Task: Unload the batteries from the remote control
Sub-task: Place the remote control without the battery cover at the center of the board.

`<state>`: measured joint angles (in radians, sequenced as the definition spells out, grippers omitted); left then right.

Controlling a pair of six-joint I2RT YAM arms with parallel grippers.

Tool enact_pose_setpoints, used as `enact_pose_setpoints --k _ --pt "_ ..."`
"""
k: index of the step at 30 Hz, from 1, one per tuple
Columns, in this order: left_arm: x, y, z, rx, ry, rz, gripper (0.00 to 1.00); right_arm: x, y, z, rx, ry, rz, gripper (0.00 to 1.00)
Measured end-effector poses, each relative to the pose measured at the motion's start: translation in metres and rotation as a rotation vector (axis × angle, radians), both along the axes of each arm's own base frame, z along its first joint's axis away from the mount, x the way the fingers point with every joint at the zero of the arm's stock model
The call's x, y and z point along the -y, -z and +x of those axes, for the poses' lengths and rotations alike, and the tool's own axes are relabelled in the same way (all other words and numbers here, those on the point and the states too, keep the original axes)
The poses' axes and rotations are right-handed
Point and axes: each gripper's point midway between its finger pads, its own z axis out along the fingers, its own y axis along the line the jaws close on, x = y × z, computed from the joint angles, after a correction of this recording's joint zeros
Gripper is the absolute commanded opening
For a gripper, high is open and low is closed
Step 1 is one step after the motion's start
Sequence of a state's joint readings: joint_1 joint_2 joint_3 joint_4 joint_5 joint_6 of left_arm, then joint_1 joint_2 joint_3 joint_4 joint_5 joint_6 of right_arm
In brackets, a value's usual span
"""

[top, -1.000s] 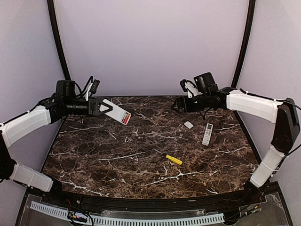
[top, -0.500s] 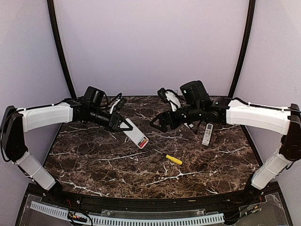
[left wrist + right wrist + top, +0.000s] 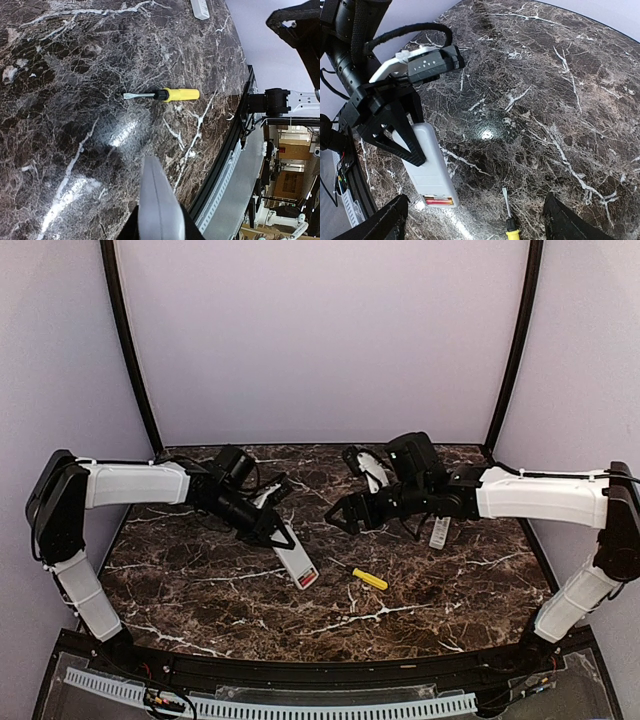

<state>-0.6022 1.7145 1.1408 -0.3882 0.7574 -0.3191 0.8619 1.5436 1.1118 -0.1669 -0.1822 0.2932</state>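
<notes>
Since a second ago we see the left end effector (image 3: 272, 532) and right end effector (image 3: 338, 517) swung inward over the dark marble desk (image 3: 200, 600), lilac walls (image 3: 320, 340) behind. The left clamps the remote control (image 3: 298, 562), its long axis slanting toward the near right, red batteries (image 3: 439, 201) at its free tip; the right gapes wide.
</notes>
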Motion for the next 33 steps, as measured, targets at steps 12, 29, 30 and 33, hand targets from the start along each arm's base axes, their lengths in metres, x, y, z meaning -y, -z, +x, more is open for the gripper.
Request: enact_pose_setpoints --k 12,29,30,33 --pt "0.009 0.038 0.011 -0.005 0.029 0.098 0.35 0.012 0.033 -0.009 -0.070 0.028 -0.044 0.91" --pt "-0.014 0.054 0.045 0.150 -0.071 0.293 0.67 0.022 0.044 -0.008 -0.073 0.057 -0.092 0.90" --pt "-0.017 0.053 0.047 0.164 -0.082 0.307 0.68 0.022 0.044 -0.008 -0.073 0.058 -0.092 0.89" --pt "-0.023 0.043 0.055 0.217 -0.117 0.333 0.71 0.022 0.044 -0.008 -0.072 0.058 -0.093 0.88"
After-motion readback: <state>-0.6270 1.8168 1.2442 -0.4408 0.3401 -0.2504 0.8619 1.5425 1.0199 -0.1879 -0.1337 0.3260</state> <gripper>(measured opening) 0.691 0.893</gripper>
